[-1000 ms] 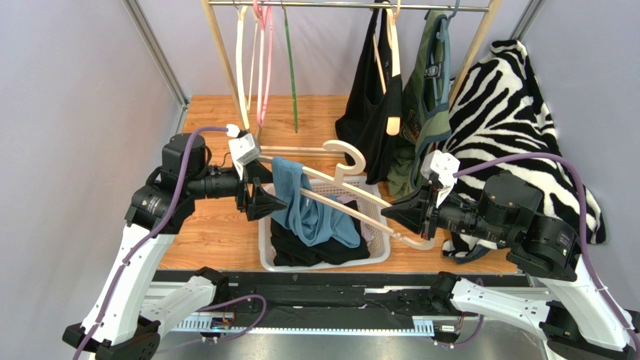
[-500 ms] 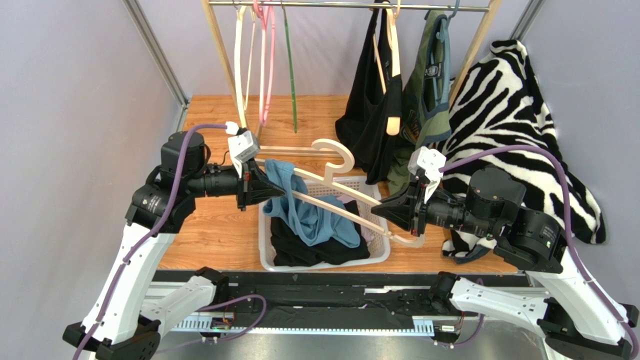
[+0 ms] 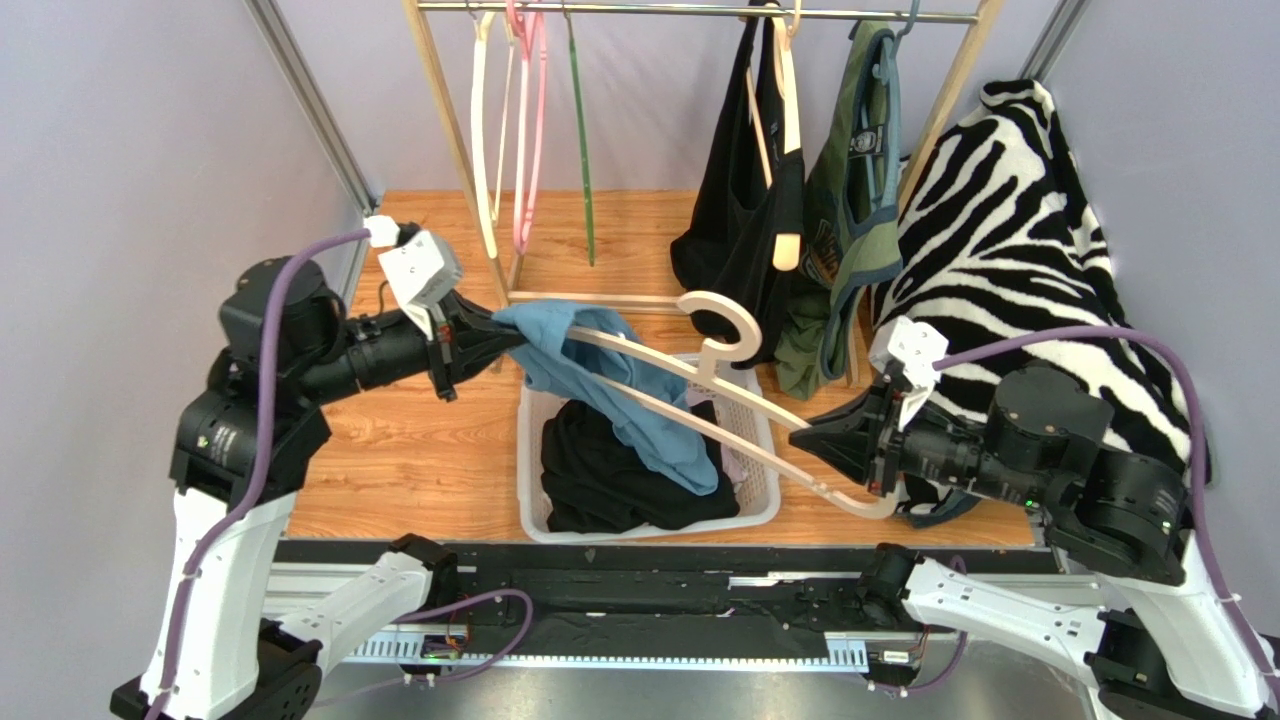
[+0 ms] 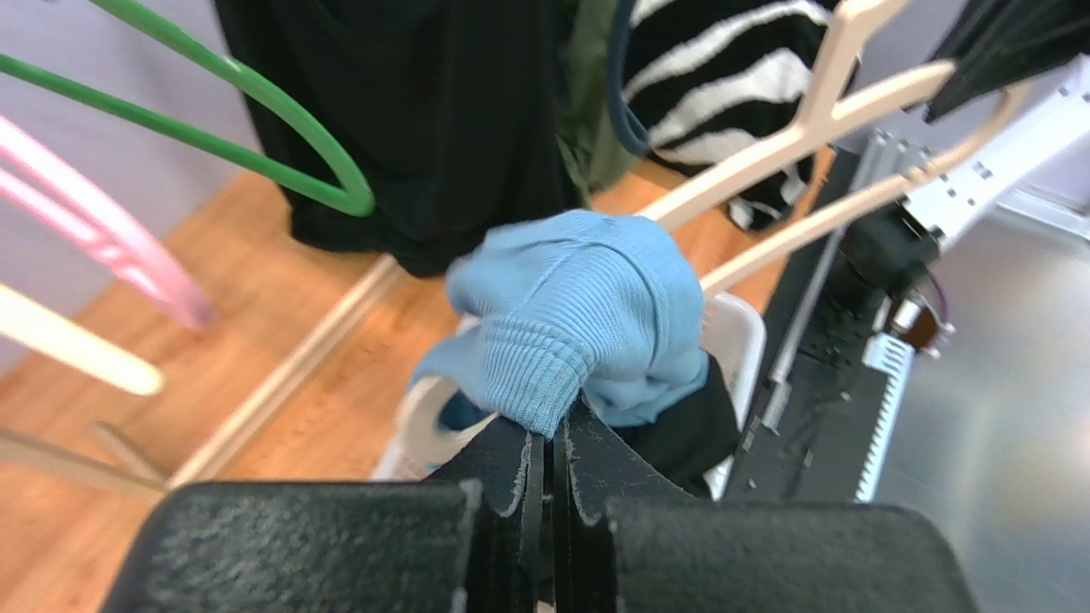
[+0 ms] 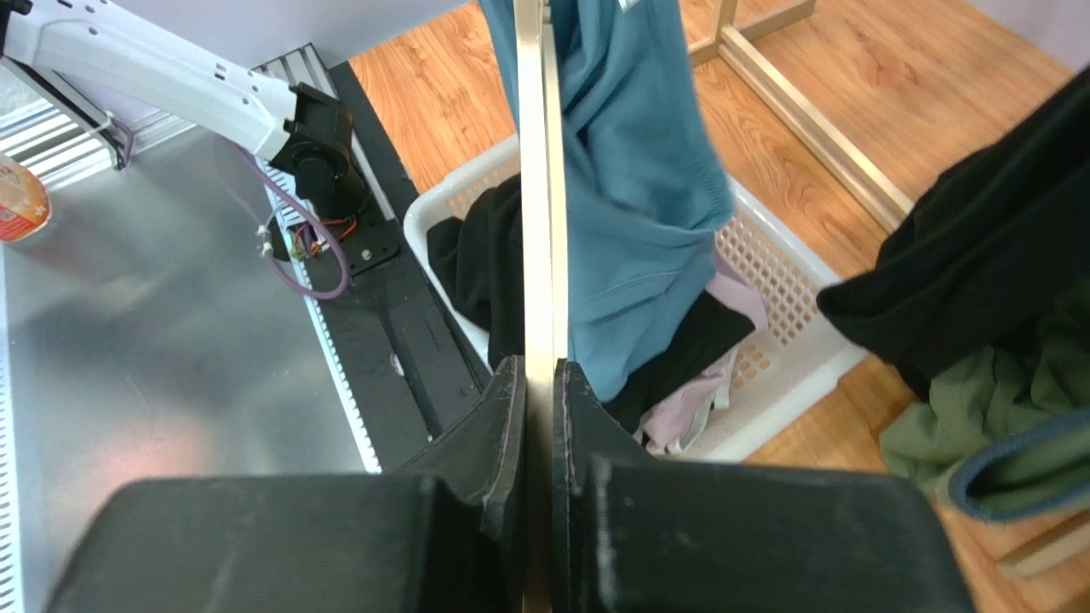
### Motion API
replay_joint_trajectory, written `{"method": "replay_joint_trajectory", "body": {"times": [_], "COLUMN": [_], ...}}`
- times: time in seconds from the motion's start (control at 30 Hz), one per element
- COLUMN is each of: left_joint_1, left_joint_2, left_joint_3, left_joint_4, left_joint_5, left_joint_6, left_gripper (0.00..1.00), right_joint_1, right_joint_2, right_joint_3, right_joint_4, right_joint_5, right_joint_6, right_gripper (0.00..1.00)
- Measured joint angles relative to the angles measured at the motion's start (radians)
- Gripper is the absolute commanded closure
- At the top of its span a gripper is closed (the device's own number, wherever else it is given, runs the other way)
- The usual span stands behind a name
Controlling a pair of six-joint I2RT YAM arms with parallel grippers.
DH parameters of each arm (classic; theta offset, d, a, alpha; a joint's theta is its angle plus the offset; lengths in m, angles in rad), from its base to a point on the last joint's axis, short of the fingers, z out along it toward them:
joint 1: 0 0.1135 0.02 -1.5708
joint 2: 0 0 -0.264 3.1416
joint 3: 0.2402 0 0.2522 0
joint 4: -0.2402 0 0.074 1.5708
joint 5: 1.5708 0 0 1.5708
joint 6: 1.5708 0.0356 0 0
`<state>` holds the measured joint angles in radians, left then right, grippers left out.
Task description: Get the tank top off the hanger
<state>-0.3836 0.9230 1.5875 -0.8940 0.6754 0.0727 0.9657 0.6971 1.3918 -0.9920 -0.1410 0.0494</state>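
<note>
Blue ribbed fabric, the tank top (image 3: 609,383), is draped over the left half of a cream hanger (image 3: 718,357), which is held tilted above a white laundry basket (image 3: 759,507) on the wood-grain counter (image 3: 406,465). One edge of the tank top is pinched by the left gripper (image 3: 484,339). Its jaws are pressed together on a folded hem, and in the left wrist view the cloth is seen bunched just above the fingertips (image 4: 527,447). From that pinch the fabric is stretched out past the hanger's left end, while the rest hangs down across the hanger's bars toward the basket.

The hanger's lower right end is clamped by the right gripper (image 3: 824,444), its jaws narrow on the thin bar. In the right wrist view the bar runs straight up from between the fingers, with the blue cloth hanging on its right side. The hanger's hook is turned toward the far side and is not hooked on the rail (image 3: 691,12).

Black clothing (image 3: 594,465) is piled in the basket beneath the tank top. At the far side, a green hanger (image 3: 580,150), pink hangers (image 3: 529,150), a black top (image 3: 736,195) and an olive garment (image 3: 849,180) are hung on the rail — a zebra-print cloth (image 3: 1022,225) is draped at the far right.
</note>
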Motion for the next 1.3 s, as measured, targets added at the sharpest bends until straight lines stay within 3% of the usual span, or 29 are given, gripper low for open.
{"method": "replay_joint_trajectory", "body": {"times": [0.1, 0.27, 0.63, 0.8, 0.87, 1.1, 1.3], "left_joint_1": [0.000, 0.000, 0.001, -0.019, -0.048, -0.143, -0.200], "left_joint_2": [0.015, 0.046, 0.059, 0.057, 0.061, 0.107, 0.149], "left_joint_3": [0.076, 0.104, -0.036, -0.076, -0.098, -0.104, -0.157], "left_joint_4": [-0.007, -0.008, -0.010, -0.013, -0.017, -0.045, -0.056], "left_joint_5": [-0.048, -0.079, -0.098, -0.038, -0.005, 0.014, -0.037], "left_joint_6": [0.000, -0.012, -0.018, -0.007, 0.001, 0.067, 0.145], "left_gripper": [0.89, 1.00, 1.00, 0.81, 0.76, 0.75, 0.67], "right_joint_1": [0.000, 0.000, 0.000, 0.000, 0.000, 0.000, 0.000], "right_joint_2": [-0.014, -0.066, -0.059, 0.023, 0.074, 0.402, 0.658], "right_joint_3": [0.049, 0.181, 0.494, 0.571, 0.592, 0.808, 0.929], "right_joint_4": [-0.068, -0.157, -0.284, -0.305, -0.306, -0.330, -0.304], "right_joint_5": [0.013, 0.024, 0.027, 0.112, 0.199, 0.459, 0.583], "right_joint_6": [0.014, 0.042, 0.048, 0.037, 0.036, 0.044, 0.051], "right_gripper": [1.00, 1.00, 1.00, 1.00, 1.00, 1.00, 1.00]}}
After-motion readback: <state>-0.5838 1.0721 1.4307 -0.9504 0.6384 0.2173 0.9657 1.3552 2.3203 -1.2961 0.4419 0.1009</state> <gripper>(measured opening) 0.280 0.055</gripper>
